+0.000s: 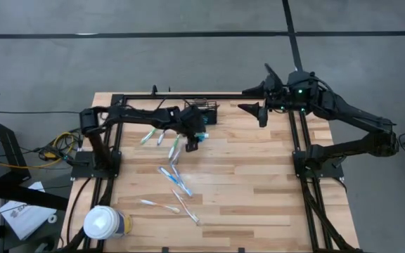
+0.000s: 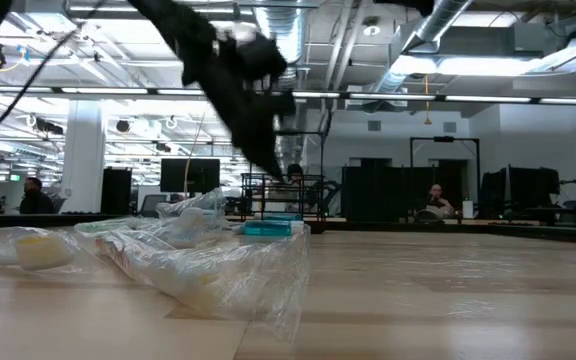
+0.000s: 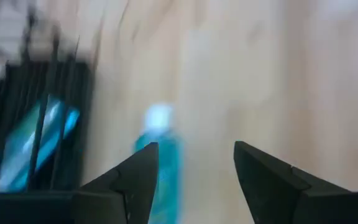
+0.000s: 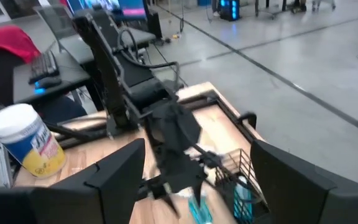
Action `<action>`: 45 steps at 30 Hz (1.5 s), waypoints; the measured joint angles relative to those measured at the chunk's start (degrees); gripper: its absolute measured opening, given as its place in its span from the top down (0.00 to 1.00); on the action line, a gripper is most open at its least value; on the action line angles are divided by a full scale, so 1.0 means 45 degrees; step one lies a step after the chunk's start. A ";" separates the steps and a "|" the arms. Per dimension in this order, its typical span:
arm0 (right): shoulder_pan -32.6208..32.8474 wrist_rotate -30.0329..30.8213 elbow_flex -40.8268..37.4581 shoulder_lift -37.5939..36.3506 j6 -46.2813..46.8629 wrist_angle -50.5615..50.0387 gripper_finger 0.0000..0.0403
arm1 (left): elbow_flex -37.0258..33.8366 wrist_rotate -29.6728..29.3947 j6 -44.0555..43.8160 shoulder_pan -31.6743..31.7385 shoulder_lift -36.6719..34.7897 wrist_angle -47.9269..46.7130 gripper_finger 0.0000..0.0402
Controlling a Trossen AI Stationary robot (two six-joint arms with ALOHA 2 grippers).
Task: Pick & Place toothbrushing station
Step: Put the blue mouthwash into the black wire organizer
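L pincer hovers over the wooden counter just beside the black wire-mesh basket, jaws about half open w/ nothing between them. In its own wrist view a teal toothpaste tube lies flat on the wood directly below the gap, next to one dark finger but not gripped; whether that finger touches it can't be told. The basket sits just beside the tube, w/ teal-blue contents showing through the wires.

R pincer waits near the counter's far edge, jaws partly open, holding nothing. Its wrist view looks across at the L arm bent over the basket.

Toothbrushes lie scattered across the counter's middle and nearer part, some close to the basket; some sit in clear wrappers, seen close in the low view. A white-lidded yellow-blue cup stands at the near L corner; its label carries print, too blurred to read. No other writing is legible. People sit at desks in the room behind.
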 joint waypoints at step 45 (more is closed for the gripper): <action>0.0549 -0.3652 -0.2979 0.9676 0.2238 0.6010 0.30 | 0.1190 -0.2693 -0.2476 0.0144 -0.7716 -0.4588 0.52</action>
